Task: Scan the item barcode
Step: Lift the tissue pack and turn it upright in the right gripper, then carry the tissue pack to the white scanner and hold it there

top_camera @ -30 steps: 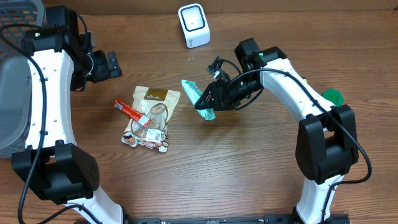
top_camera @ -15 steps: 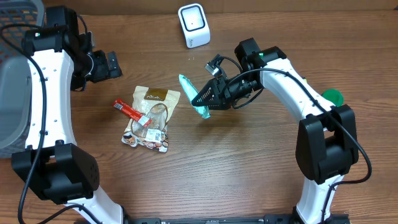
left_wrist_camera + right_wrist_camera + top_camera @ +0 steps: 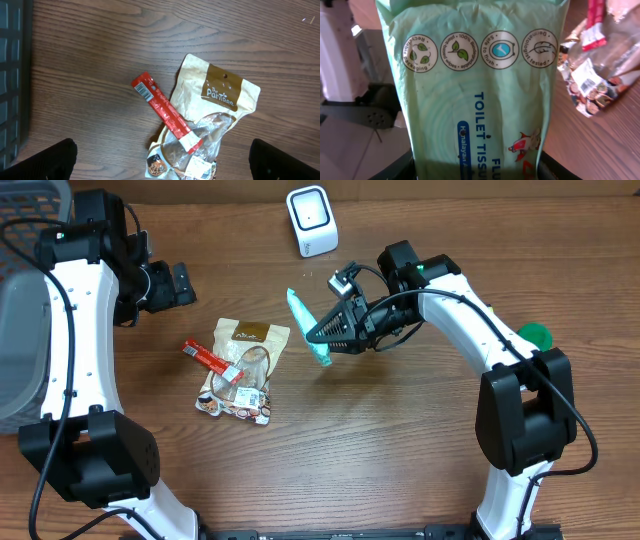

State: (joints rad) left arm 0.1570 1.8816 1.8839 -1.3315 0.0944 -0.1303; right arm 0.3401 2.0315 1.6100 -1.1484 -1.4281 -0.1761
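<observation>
Your right claw [image 3: 325, 336] is clamped across the lower part of a pale green soft plastic pack of toilet tissue [image 3: 299, 312], holding it tilted above the table in front of the white box-shaped scanner [image 3: 312, 220], which stands at the far edge. In the right wrist view you can read "TOILET TISSU" in blue on the pack, above it four round badges: "Recyclable packaging", "100% Biodegradable", "Safe to flush" and "Dermatologist tested". No barcode shows on that face. Your left claw [image 3: 186, 284] hangs with its jaws wide apart and nothing between them, over the far left of the wooden table [image 3: 400, 440]. Below it lies a tan paper snack pouch with a clear window [image 3: 220, 100], its brown label reading "The Pantree", and across its left side rests a red stick sachet [image 3: 165, 112] with a small barcode at its far end. A grey plastic bin [image 3: 20, 330] sits at the left edge, and a green round thing [image 3: 536, 335] shows behind the right arm. You have one of each: one scanner, one tissue pack, one pouch, one sachet.
</observation>
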